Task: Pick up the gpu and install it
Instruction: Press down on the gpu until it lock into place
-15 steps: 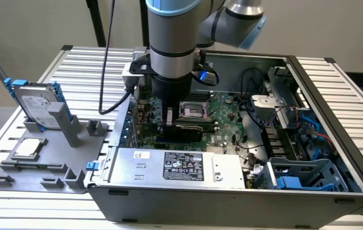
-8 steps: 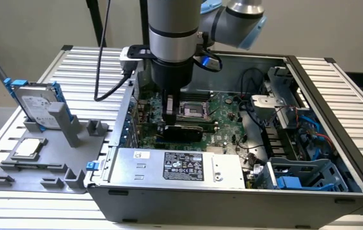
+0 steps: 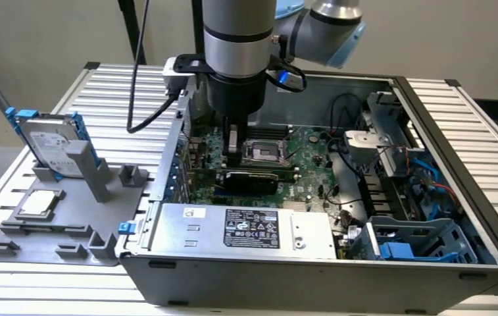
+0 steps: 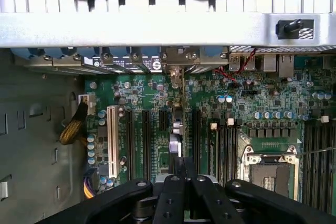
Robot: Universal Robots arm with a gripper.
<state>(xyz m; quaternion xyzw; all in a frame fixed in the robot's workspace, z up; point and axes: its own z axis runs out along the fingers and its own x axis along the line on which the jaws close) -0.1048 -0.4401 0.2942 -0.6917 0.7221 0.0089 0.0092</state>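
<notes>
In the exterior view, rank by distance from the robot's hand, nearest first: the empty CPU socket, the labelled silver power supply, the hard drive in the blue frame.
Measured from the hand down inside the case:
1. Empty black CPU socket, just beside it on the motherboard.
2. Labelled silver power supply box, along the case's near edge.
3. Silver hard drive in the blue frame, outside the case, exterior view's left.

The gpu (image 4: 176, 129) stands on edge, thin and upright, over the green motherboard's slots.

Gpu (image 4: 176, 129) upright in motherboard (image 4: 236, 108) slot inside case (image 3: 459, 131); hard drive (image 3: 51, 141) outside, exterior view's left.
</notes>
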